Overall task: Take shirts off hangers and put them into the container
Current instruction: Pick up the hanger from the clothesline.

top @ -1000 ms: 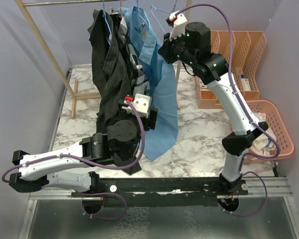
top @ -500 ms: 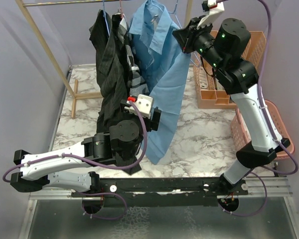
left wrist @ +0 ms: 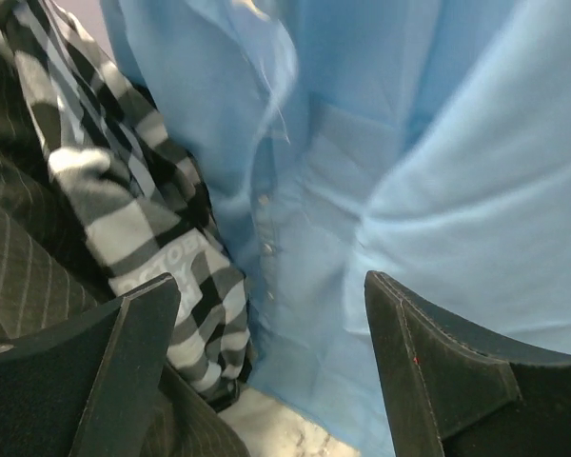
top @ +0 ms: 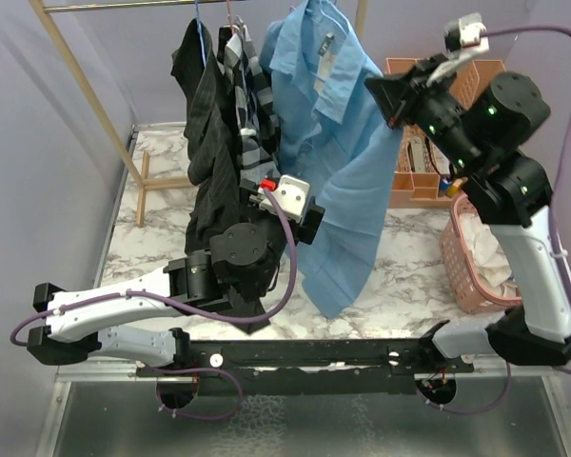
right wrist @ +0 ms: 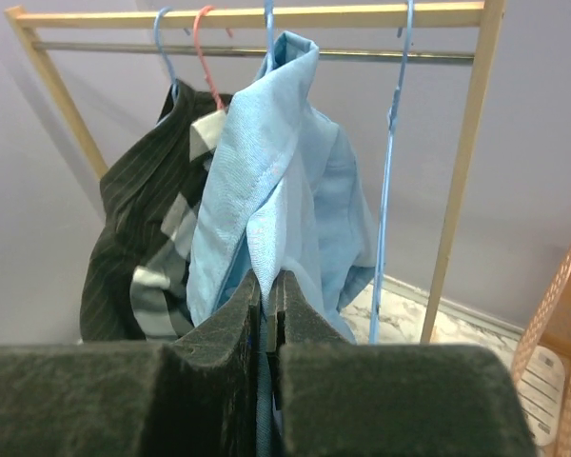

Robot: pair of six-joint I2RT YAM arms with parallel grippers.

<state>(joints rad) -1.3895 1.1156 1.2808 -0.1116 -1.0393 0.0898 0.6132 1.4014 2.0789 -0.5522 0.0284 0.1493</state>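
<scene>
The light blue shirt (top: 335, 143) hangs from the rack, its collar up at a blue hanger's hook (right wrist: 268, 24). My right gripper (top: 388, 103) is shut on a fold of it (right wrist: 269, 282), stretching the cloth to the right. My left gripper (top: 313, 225) is open, close in front of the blue shirt (left wrist: 428, 162) and the checked shirt (left wrist: 124, 200), holding nothing. The black pinstriped shirt (top: 205, 152) hangs furthest left. An empty blue hanger (right wrist: 392, 133) dangles from the rail. The salmon container (top: 464, 276) holds a white shirt (top: 482, 230).
The wooden rack (right wrist: 257, 16) spans the back, with its slanted leg (top: 86, 95) at the left. A peach file organizer (top: 421, 186) stands behind the container, partly hidden by my right arm. Blue (right wrist: 162, 43) and pink (right wrist: 206, 29) hanger hooks hold the dark shirts.
My right gripper has swung right and nearer with the blue shirt, drawing it away from the dark shirts. My left gripper's jaws have widened and it has shifted slightly right.
</scene>
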